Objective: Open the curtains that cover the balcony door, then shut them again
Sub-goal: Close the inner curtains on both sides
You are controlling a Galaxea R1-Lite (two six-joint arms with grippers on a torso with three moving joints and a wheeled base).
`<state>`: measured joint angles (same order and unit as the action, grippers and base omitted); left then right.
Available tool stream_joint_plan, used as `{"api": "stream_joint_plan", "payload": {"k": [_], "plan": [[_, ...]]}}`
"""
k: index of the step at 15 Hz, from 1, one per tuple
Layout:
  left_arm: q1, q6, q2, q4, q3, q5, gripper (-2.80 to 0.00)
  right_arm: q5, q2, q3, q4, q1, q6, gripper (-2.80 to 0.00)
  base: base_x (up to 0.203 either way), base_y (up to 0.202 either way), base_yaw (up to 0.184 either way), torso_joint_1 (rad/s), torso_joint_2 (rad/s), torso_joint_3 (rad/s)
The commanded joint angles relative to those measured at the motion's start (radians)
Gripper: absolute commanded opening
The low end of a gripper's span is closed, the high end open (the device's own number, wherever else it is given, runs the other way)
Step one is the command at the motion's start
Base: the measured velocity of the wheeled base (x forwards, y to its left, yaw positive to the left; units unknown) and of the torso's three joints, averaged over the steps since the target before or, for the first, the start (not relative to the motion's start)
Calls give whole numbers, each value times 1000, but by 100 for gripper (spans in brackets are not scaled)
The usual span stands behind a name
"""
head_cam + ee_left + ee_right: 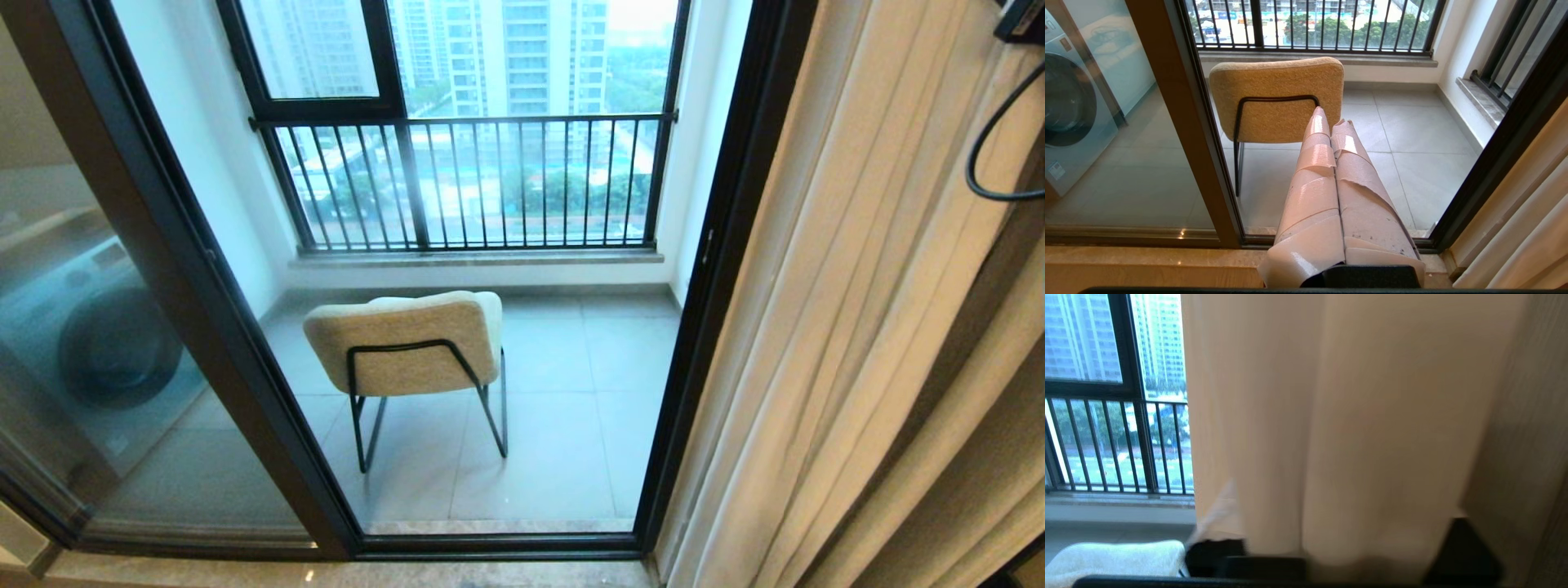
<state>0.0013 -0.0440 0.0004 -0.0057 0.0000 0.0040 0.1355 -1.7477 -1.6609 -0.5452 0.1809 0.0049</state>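
A cream upholstered chair (412, 343) on black legs stands on the grey-tiled balcony floor (563, 457), before the black-railed window (473, 180); a washing machine (98, 343) sits beside it.

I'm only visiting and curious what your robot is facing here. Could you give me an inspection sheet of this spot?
Surface: grey tiled balcony floor; stone threshold in front of the door.
Job's things: curtains bunched at the right; balcony door uncovered.
Clutter: one upholstered chair on the balcony, its back to the robot.
End effectors: left end effector shut, empty, pointing toward the chair; right end effector up against a curtain fold, grip unclear.
Cables: black cable looping in front of the curtains.
Surroundings: railed window with tower blocks beyond; washing machine behind the left glass.
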Motion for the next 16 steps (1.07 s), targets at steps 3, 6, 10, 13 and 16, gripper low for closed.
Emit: {"api": "stream_joint_plan", "payload": {"k": [3,6,10,13,16], "plan": [[0,0,0,0,0,1,-280,1,23,6,-14,0,3,-280,0,0,0,0,0,0],[0,0,0,0,0,1,-280,3,40,14,-27,-2,4,-280,0,0,0,0,0,0],[0,0,0,0,0,1,-280,3,71,57,-73,-33,65,-280,0,0,0,0,0,0],[0,0,0,0,0,1,-280,2,102,118,-125,-83,69,-280,0,0,0,0,0,0],[0,0,0,0,0,1,-280,3,97,122,-157,-99,70,-280,0,0,0,0,0,0]]}}
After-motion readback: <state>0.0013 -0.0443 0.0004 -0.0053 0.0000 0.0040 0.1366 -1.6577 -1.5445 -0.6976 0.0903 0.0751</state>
